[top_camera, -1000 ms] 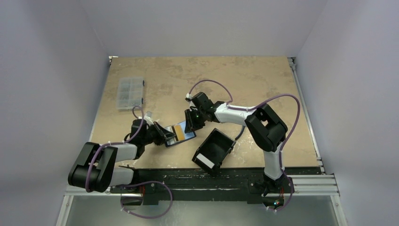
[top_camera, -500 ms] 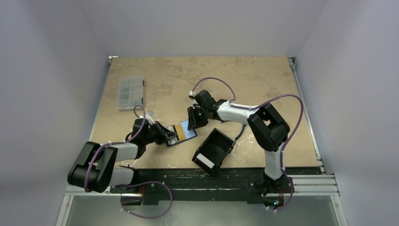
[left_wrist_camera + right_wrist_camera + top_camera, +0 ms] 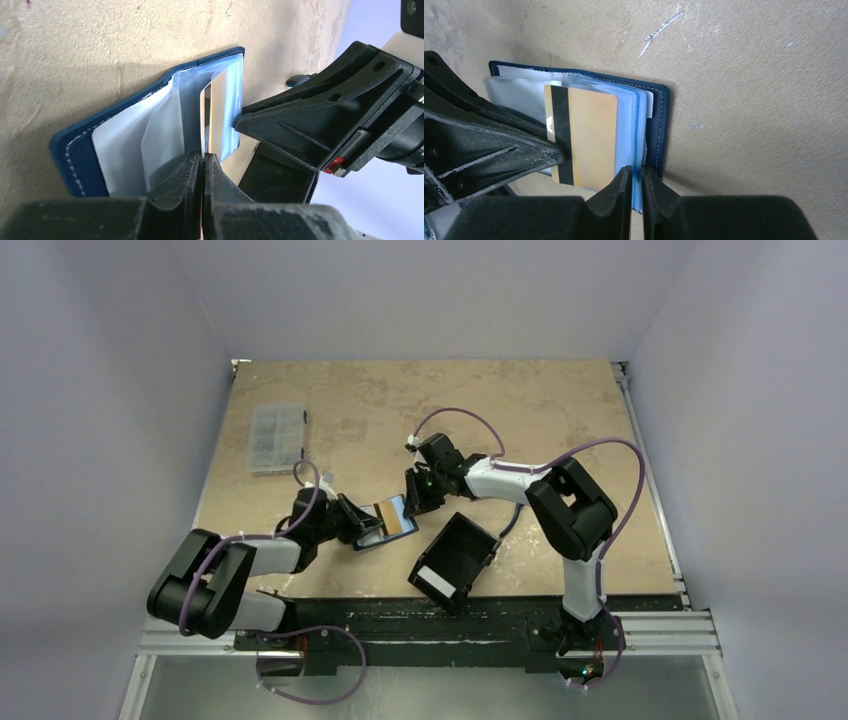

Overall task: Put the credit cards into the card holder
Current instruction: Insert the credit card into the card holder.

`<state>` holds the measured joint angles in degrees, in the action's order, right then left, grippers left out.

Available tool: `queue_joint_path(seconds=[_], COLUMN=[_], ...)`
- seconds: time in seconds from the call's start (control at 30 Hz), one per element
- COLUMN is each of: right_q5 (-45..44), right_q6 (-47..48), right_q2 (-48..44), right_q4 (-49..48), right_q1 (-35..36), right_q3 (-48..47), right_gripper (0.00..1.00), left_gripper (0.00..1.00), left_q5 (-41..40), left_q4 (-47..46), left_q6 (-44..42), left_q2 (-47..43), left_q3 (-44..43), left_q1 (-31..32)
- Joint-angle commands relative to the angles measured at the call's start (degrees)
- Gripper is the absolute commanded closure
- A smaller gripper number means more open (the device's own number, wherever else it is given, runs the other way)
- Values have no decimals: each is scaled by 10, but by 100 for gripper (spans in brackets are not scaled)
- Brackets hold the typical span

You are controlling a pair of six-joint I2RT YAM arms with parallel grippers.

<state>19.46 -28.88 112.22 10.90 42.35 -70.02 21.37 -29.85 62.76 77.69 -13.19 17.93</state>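
Top external: holder (image 3: pixel 388 508) lies open mid-table, between left gripper (image 3: pixel 352 523) and right gripper (image 3: pixel 413 505); tray (image 3: pixel 455 558) just near-right.
Left wrist: my left jaws clamped on card (image 3: pixel 204 125), card angled into clear sleeves.
Right wrist: my right jaws nearly together, pinching holder's right edge.
Risks: card catches sleeve lip and buckles; pinch slips and holder slides; my fingers collide, being so close.

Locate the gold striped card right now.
Top view, left of centre: the gold card lies on the open card holder, its striped end pinched by the left gripper, right gripper opposite.
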Motion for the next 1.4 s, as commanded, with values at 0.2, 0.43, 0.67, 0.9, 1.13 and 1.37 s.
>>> queue_joint_path(seconds=[0.2, 0.43, 0.67, 0.9, 1.13, 1.37], right_q5=[31, 28, 26, 16, 16, 15], right_q6=[-3, -1, 4, 11, 14, 16], right_q2=[-2, -3, -2, -5, -4, -6], right_q4=[-27, -26, -19, -11, -10, -9], right_q1=[5, 5, 5, 5, 5, 4], right_q3=[7, 5, 0, -2, -5, -3], right_gripper=[86, 87, 87, 87, 87, 87], left_gripper=[98, 88, 76, 58, 52, 56], left_q5=[-49, -61, -89, -115, -127, -118], left_q4=[37, 54, 151, 277, 345, 344], left_q6=[-14, -21, -74, -121, -131, -147], left_q2=[19, 23, 12, -29, -62, -80], left_q3=[-41, -52, -110, -155, -178, -192], left_q1=[23, 38, 54, 54, 54, 54])
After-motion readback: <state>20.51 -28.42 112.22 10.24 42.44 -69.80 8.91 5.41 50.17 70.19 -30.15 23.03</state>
